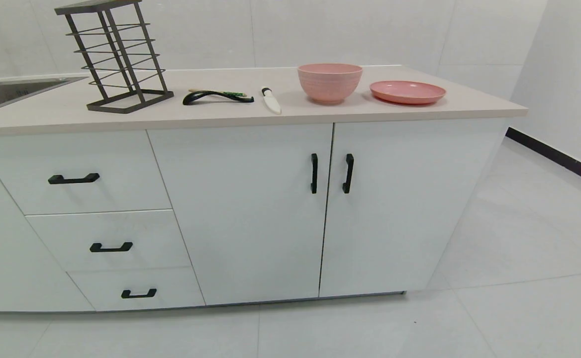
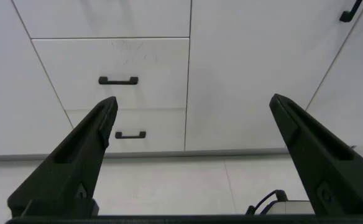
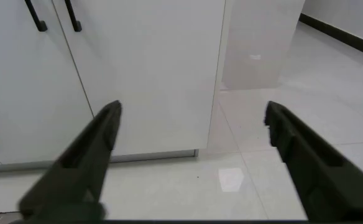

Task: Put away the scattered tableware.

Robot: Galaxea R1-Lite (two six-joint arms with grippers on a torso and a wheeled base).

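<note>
Cabinet [image 1: 241,209] faces left gripper [image 2: 194,99] and right gripper [image 3: 192,106], both splayed, held low.

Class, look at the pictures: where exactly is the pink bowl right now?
In the head view the pink bowl stands upright on the countertop, between the knife on its left and the pink plate on its right.

Beige counter [image 1: 420,110], tableware spread along the top.
Left to right: inset sink [image 1: 7,92], upright black wire rack [image 1: 121,59], black curved utensil [image 1: 216,96] lying flat, white knife [image 1: 271,100] just beside it, pink bowl [image 1: 329,82], pink plate [image 1: 407,92] near bowl.
</note>
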